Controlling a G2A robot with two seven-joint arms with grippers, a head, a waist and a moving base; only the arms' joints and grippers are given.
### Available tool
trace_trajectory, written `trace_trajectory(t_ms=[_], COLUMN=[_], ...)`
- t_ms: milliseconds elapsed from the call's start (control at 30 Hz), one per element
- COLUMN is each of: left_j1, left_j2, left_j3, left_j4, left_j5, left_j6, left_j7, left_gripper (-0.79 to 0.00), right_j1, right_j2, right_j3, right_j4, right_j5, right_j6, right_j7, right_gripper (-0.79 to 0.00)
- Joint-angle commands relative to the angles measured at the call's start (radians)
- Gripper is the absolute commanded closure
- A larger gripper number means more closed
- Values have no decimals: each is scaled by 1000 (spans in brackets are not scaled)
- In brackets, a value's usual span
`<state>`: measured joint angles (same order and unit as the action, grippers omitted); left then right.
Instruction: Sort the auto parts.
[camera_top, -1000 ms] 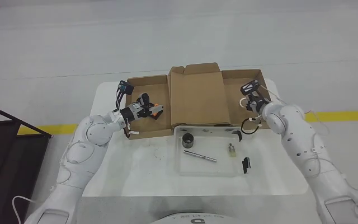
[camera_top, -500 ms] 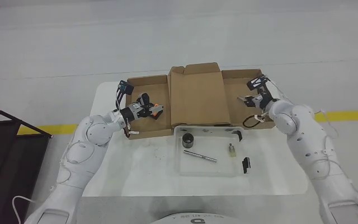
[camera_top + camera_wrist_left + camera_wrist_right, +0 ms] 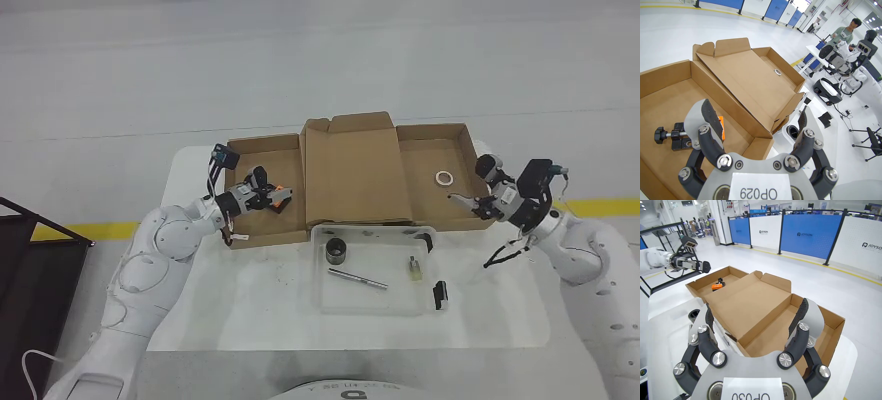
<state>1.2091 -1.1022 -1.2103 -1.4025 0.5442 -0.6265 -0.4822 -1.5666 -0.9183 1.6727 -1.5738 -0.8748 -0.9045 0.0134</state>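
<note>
A brown cardboard box (image 3: 350, 170) lies open with a compartment on each side of a middle flap. In the left compartment lie a black screw clamp (image 3: 674, 136) and an orange part (image 3: 721, 126); my left gripper (image 3: 755, 111) hangs open just above them, holding nothing. A small white ring (image 3: 443, 178) rests on the floor of the right compartment. My right gripper (image 3: 463, 200) stands open and empty at that compartment's front right corner. The white tray (image 3: 325, 300) in front holds a black cylinder (image 3: 336, 251), a metal rod (image 3: 358, 279) and a small part (image 3: 413, 267).
A black part (image 3: 439, 293) lies at the tray's right rim, another (image 3: 427, 240) at its back right corner. The box walls stand up around both compartments. Bare white table (image 3: 250, 300) lies left of the tray.
My right arm has drawn back from above the right compartment toward the table's right side, and the white ring now shows on that compartment's floor. The left arm has kept still.
</note>
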Motion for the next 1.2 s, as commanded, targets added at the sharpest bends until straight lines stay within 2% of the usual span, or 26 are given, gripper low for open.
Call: trace_trajectory(t_ms=[0,133,233,333,633,733,933,1067,1167], left_j1=[25,54,55,35,45,46,-19,-78,-116], left_j2=[1,6,8,10,9,10,7,-3,-14], left_j3=[22,63,99,122,141,181,276,347,391], left_j4=[-77,-191,-227,-225,-250,-279,-290,-270,-273], left_j5=[55,53,8,-90,-89,-156,-292,-230,-45], left_j6=[-10,-54,-88,-111,-109,-120,-119,-79,-54], left_j7=[-19,-120,-205,-277,-282,-350,-509,-579,-542], left_gripper=[-785,-785,-785,-785,-785,-785,-785,-785,-785], right_j1=[2,2,2,2,2,2,2,2,2], right_j2=[0,0,0,0,0,0,0,0,0], right_j3=[-2,-2,-2,-2,-2,-2,-2,-2,-2], right_j4=[0,0,0,0,0,0,0,0,0], right_j5=[-1,-1,-1,-1,-1,-1,-1,-1,-1], right_j6=[4,4,4,4,4,4,4,4,4], right_j7=[3,3,3,3,3,3,3,3,3], right_gripper=[-785,-785,-785,-785,-785,-785,-785,-785,-785])
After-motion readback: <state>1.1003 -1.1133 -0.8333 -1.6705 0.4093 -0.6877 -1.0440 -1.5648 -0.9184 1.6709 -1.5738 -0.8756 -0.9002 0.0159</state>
